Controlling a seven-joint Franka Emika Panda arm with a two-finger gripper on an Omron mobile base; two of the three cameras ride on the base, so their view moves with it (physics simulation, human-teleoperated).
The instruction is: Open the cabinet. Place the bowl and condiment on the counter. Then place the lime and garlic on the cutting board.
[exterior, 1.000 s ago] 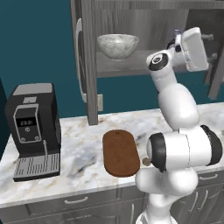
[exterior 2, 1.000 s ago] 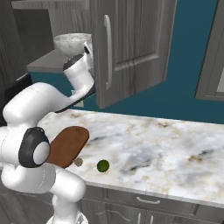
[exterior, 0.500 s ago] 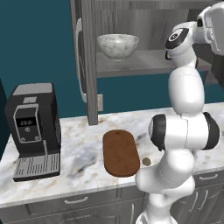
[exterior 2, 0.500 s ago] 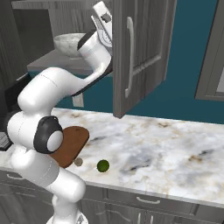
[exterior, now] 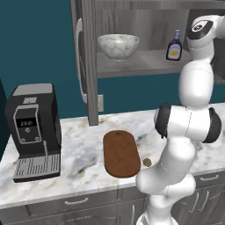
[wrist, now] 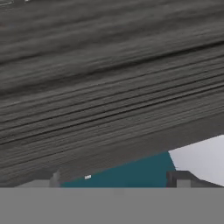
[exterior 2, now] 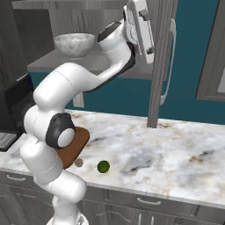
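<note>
The claw (exterior 2: 147, 44) stands at shelf height, right up against the inner face of the swung-out right door (exterior 2: 160, 61) of the cabinet (exterior: 145, 26). In the hand view its two dark tips sit far apart at the lower edge, so the jaws are wide open and hold nothing; grey wood grain lies directly ahead of them, very close.

Nearest of the task's things is the condiment (exterior: 174, 45), upright on the shelf (exterior: 145, 66) just beside the arm's upper link, on the side away from the door. Its long axis runs vertically, cap uppermost.

Farther along the same shelf, beyond the condiment and well apart from it, rests the bowl (exterior 2: 74, 44), mouth upward, near the open left door (exterior: 85, 61).

Both doors stand open, so the opening step appears complete. The next move likely turns on this: the claw faces the door, while bottle and bowl lie to its other side, so the hand must swing round into the cabinet.

Well below the claw lies the counter (exterior 2: 176, 149). On it are the cutting board (exterior: 121, 153), its long axis running front to back in the left base view, the garlic (exterior 2: 78, 162) just off the board's front corner, and the lime (exterior 2: 103, 166) a little beyond the garlic.
</note>
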